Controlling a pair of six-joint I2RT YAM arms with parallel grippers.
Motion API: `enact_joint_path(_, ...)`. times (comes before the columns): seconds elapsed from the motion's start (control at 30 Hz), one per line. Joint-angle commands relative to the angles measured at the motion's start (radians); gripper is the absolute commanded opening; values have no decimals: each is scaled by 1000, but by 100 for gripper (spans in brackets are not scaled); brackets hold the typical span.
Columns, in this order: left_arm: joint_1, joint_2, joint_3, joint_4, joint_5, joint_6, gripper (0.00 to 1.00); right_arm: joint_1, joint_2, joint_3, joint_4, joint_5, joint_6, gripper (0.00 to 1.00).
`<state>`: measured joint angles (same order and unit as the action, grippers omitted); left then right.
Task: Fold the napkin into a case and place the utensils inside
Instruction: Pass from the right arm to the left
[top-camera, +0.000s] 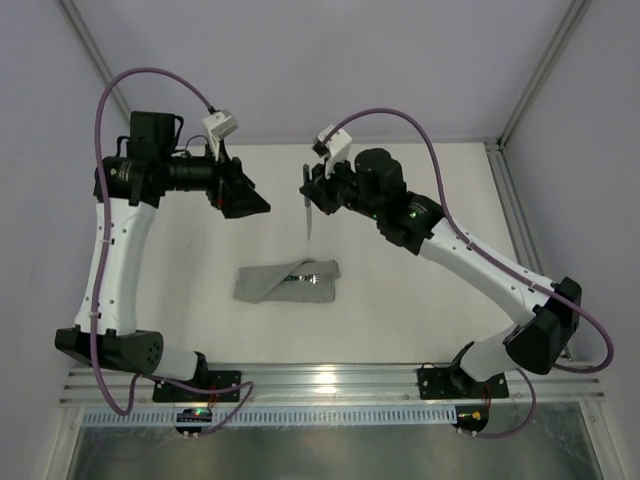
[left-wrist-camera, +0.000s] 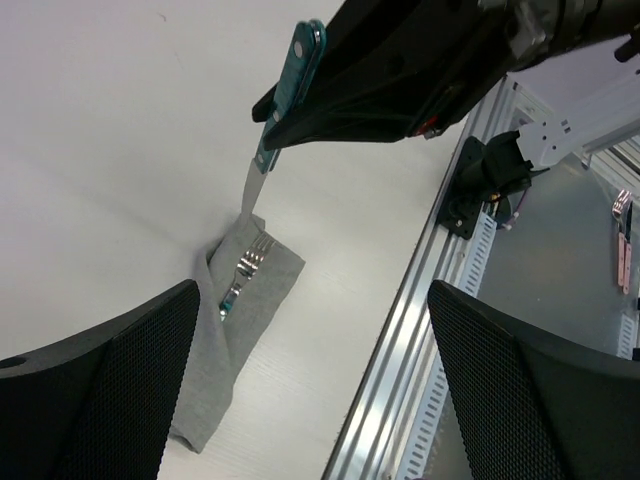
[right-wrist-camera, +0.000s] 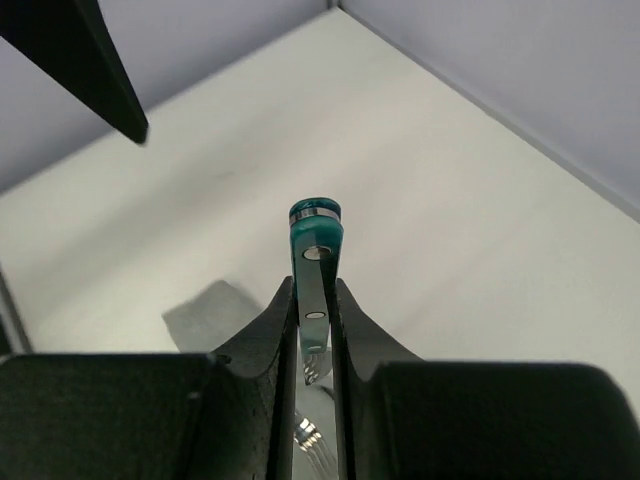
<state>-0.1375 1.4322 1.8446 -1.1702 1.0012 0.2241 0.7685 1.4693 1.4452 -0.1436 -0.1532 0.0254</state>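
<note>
The grey napkin (top-camera: 270, 284) lies folded into a narrow case (left-wrist-camera: 212, 370) at the table's middle. The fork (left-wrist-camera: 244, 268) lies in it, tines sticking out of the open end (top-camera: 305, 277). My right gripper (top-camera: 318, 192) is shut on the teal handle of the knife (right-wrist-camera: 316, 262), well above the table. The blade (left-wrist-camera: 248, 192) hangs down toward that open end of the case (right-wrist-camera: 205, 312); whether the tip touches the cloth I cannot tell. My left gripper (top-camera: 246, 196) hangs open and empty to the left of the knife, its mesh fingers (left-wrist-camera: 100, 390) wide apart.
An aluminium rail (top-camera: 320, 385) runs along the near table edge, also seen in the left wrist view as rail (left-wrist-camera: 400, 380). Grey enclosure walls stand behind and to both sides. The left gripper's finger (right-wrist-camera: 90, 60) shows at the top left of the right wrist view.
</note>
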Motion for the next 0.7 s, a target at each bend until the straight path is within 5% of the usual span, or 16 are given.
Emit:
enact_joint_path(0.0,-10,2,18,49,-38,-72,97,54,-10,-12,-191,302,-174,3)
enact_joint_path(0.53,-139,94,-19,191,-237,-184,78,172,128,122,-126,225,-190,3)
enact_joint_path(0.67,-145,97,-27,188,-253,-164,63,172,118,115,-97,199,-159,3)
